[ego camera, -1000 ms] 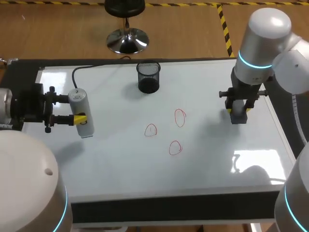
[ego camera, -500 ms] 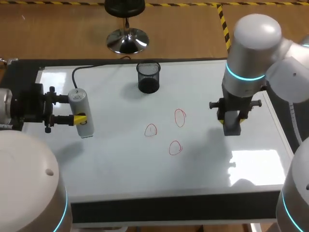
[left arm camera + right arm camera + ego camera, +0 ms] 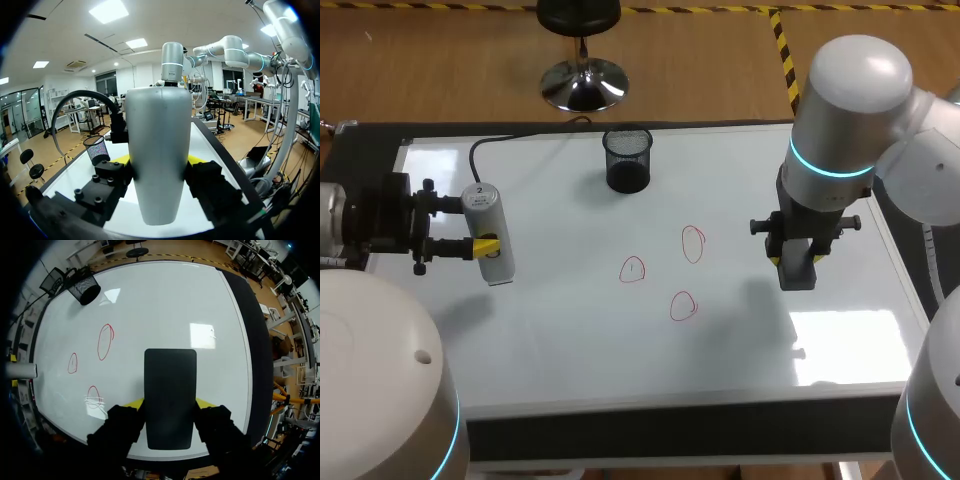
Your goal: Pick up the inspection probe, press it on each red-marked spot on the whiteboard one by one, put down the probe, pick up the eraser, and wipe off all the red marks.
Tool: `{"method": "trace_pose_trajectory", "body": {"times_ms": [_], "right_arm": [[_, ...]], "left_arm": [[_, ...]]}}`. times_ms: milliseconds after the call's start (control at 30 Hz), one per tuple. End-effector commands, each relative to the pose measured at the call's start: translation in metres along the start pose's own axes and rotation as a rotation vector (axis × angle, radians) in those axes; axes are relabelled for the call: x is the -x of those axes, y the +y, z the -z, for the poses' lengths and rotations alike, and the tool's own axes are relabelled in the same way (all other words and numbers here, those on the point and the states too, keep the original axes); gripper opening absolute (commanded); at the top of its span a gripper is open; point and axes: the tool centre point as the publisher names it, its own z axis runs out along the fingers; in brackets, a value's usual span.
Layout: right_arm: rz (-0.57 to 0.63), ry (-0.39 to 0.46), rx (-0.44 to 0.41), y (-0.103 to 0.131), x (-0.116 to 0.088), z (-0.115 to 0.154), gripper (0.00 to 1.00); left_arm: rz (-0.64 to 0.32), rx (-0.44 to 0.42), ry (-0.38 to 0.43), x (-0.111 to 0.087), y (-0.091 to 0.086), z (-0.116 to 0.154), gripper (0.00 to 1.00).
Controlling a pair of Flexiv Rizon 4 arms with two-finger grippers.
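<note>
Two holds: left pincer (image 3: 483, 245) on probe (image 3: 482, 210), right pincer (image 3: 169, 402) apparently on eraser (image 3: 170, 380).

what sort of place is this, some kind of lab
Probably a robotics lab test bench: a whiteboard tabletop with three red marks, the left gripper shut on the inspection probe, the right gripper shut on the eraser, and a mesh cup at the back.

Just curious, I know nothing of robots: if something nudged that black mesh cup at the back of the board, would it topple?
Probably light: the mesh cup is see-through wire. On the glossy whiteboard it would likely slide before tipping, since it stands upright and looks about as wide as tall.
</note>
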Motion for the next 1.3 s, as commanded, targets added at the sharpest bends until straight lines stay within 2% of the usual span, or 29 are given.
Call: {"method": "trace_pose_trajectory", "body": {"times_ms": [33, 133, 267, 333, 500, 933, 1300], "right_arm": [[0.001, 0.001, 0.001, -0.001, 0.001, 0.001, 0.0], [-0.021, 0.016, -0.006, 0.002, -0.001, -0.006, 0.0], [-0.04, -0.002, -0.036, -0.002, -0.015, -0.016, 0.0], [-0.051, 0.014, -0.046, -0.006, -0.021, -0.017, 0.0], [-0.031, 0.012, -0.043, -0.02, -0.043, -0.017, 0.0], [-0.007, 0.06, -0.024, -0.035, -0.096, -0.008, 0.0], [0.06, 0.127, -0.025, -0.033, -0.149, -0.005, 0.0]], "left_arm": [[-0.002, 0.0, -0.003, -0.001, -0.002, 0.001, 0.0], [-0.002, 0.0, -0.003, -0.001, -0.002, 0.001, 0.0], [-0.002, 0.0, -0.003, -0.001, -0.002, 0.001, 0.0], [-0.002, 0.0, -0.003, -0.001, -0.002, 0.001, 0.0], [-0.002, 0.0, -0.003, -0.001, -0.002, 0.001, 0.0], [-0.002, 0.0, -0.003, -0.001, -0.002, 0.001, 0.0], [-0.002, 0.0, -0.003, -0.001, -0.002, 0.001, 0.0]]}}
